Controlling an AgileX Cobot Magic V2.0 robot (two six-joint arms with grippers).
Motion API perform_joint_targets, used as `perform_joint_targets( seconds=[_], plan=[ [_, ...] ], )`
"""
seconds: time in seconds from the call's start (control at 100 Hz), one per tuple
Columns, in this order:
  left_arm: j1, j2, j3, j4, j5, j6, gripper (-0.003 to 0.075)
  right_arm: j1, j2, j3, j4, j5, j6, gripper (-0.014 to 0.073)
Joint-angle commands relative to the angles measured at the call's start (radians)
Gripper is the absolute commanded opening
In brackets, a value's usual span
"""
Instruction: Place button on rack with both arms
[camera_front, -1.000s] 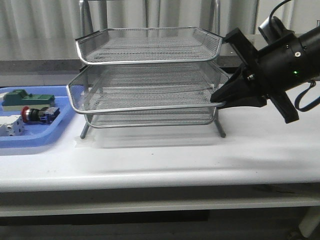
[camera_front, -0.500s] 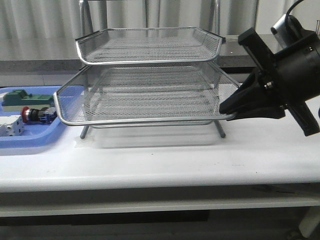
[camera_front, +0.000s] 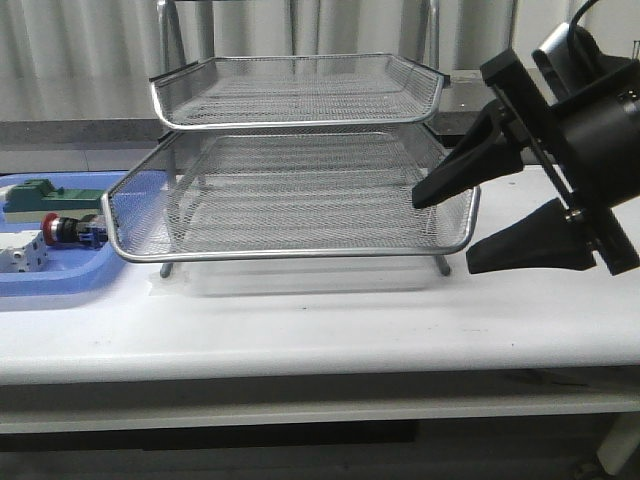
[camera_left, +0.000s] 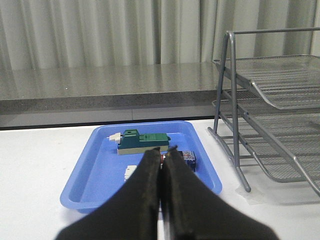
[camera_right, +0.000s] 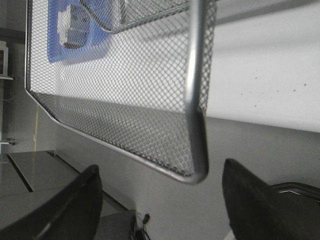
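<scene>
The button (camera_front: 68, 230), with a red cap and blue rear block, lies in the blue tray (camera_front: 60, 275). In the left wrist view its blue end (camera_left: 189, 158) shows just beyond my fingertips. My left gripper (camera_left: 165, 152) is shut and empty, held level short of the tray; it is out of the front view. The rack (camera_front: 300, 100) stands mid-table with its middle tray (camera_front: 290, 252) slid out toward the front. My right gripper (camera_front: 445, 232) is open, with one finger above and one below that tray's right front corner (camera_right: 196, 170), not gripping it.
A green block (camera_front: 45, 195) and a white block (camera_front: 22, 255) share the blue tray with the button. The green block (camera_left: 142, 141) lies beyond the button in the left wrist view. The rack's legs (camera_left: 235, 150) stand to the right of the blue tray.
The middle tray has slid further out toward the front. My right gripper was shut on its right front rim and has now opened and let go.
</scene>
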Motion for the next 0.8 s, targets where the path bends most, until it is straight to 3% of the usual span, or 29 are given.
perform_joint_targets(
  seconds=[0.0,0.47,0.79],
  plan=[
    [0.002,-0.035,0.046,-0.006,-0.076,-0.008,-0.0020,-0.007,-0.073,-0.020,-0.055,0.050,0.011,0.0522],
    [0.002,-0.035,0.046,-0.006,-0.076,-0.008,-0.0020,-0.008,-0.481,-0.022,-0.565,-0.049,0.325,0.0522],
    [0.002,-0.035,0.046,-0.006,-0.076,-0.008,-0.0020,-0.008,-0.756,-0.022,-0.974,-0.020,0.633,0.0522]
  ],
)
